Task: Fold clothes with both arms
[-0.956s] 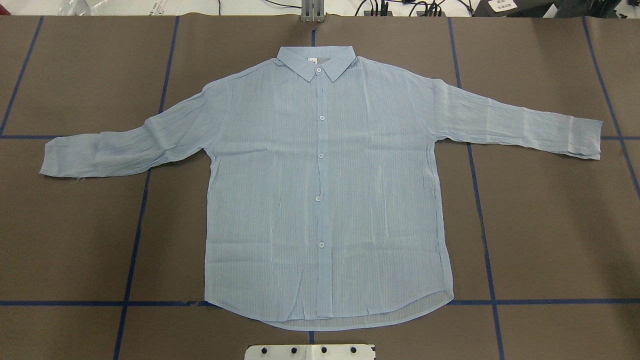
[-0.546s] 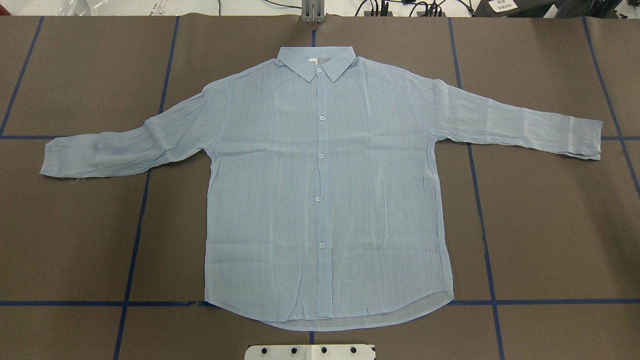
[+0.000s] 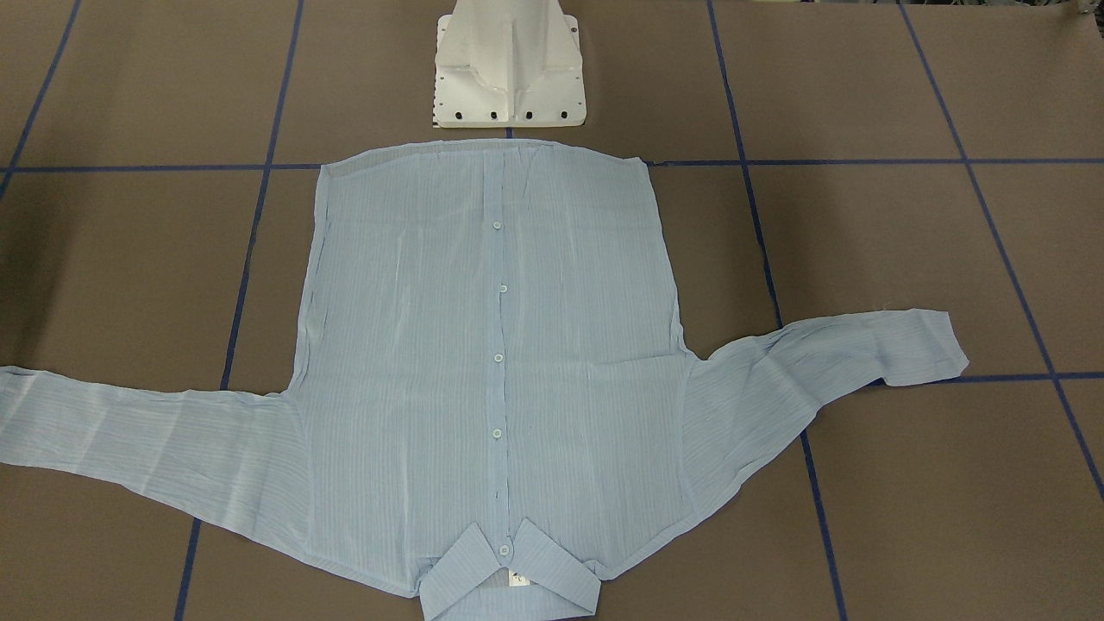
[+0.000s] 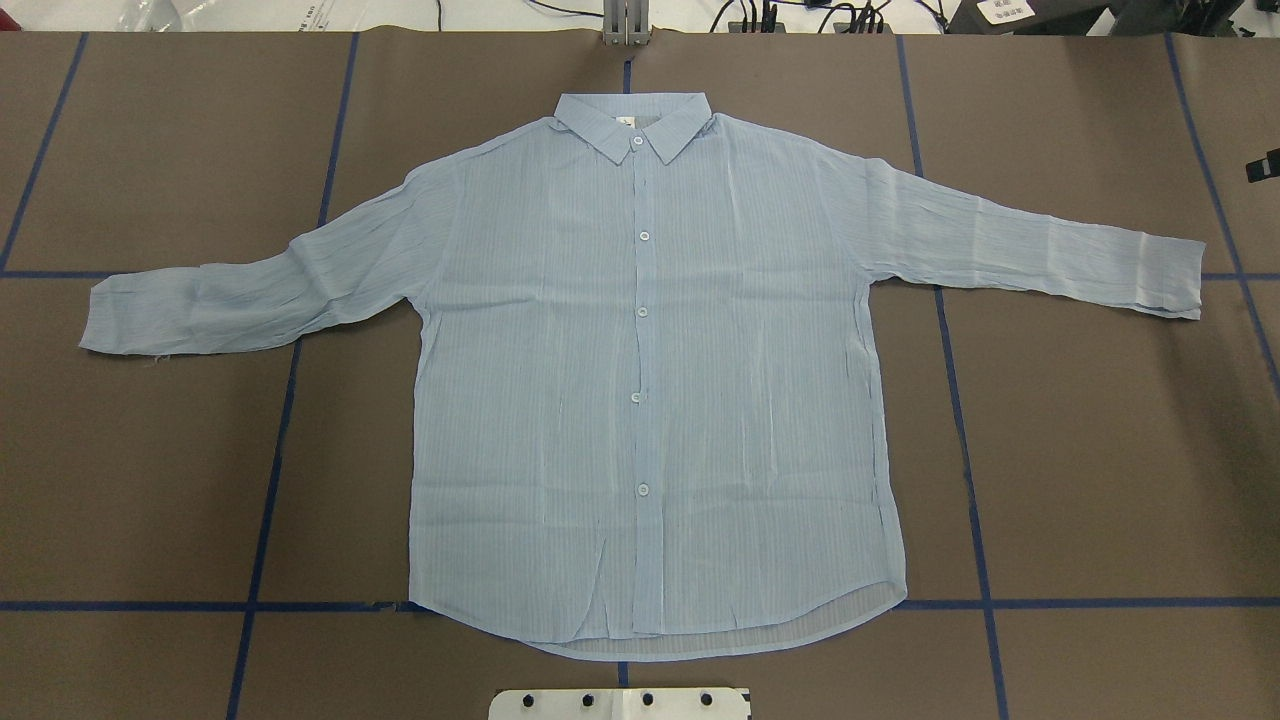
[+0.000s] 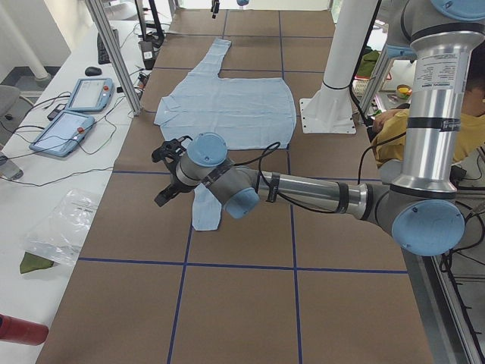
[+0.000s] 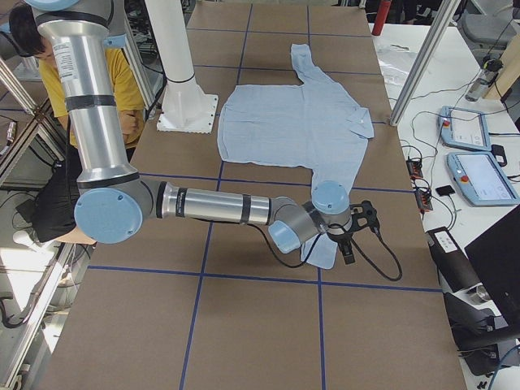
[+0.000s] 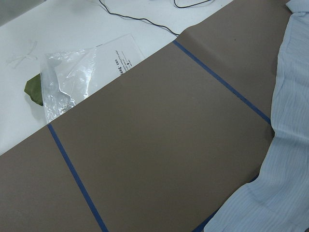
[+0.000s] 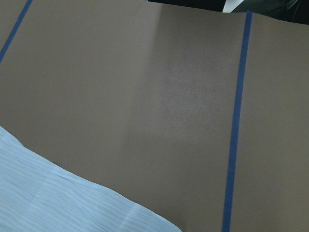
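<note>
A brown worktop (image 4: pixel 1100 450) marked off by blue tape lines (image 4: pixel 270 480) fills the overhead view, with a white pedestal (image 3: pixel 509 78) at 6 o'clock. The shirt (image 4: pixel 540 380) lies flat and buttoned, front up, in the middle of the worktop. Its collar (image 4: pixel 632 120) is at 12 o'clock and its hem (image 4: pixel 700 640) at 6 o'clock, just short of the pedestal. One sleeve (image 4: pixel 250 300) stretches toward 9 o'clock and the other sleeve (image 4: pixel 1020 245) toward 3 o'clock, both lying flat. A row of white buttons (image 4: pixel 643 311) runs down the centre.

From the table's end, the left arm (image 5: pixel 303 189) reaches out well above the worktop. The left end effector (image 5: pixel 163 174) sits by the cuff of the near sleeve, and its fingers are spread wide. From the opposite end, the right arm (image 6: pixel 211 207) mirrors it. The right end effector (image 6: pixel 361 236) is by the other cuff, and its fingers are spread equally wide. A black sliver (image 4: pixel 1266 166) at the overhead view's 3 o'clock edge is probably part of it.

The left wrist view has shirt cloth from 3 to 5 o'clock and a plastic bag (image 7: pixel 72 82) at 10 o'clock, off the worktop. The right wrist view has cloth at 7 o'clock.
</note>
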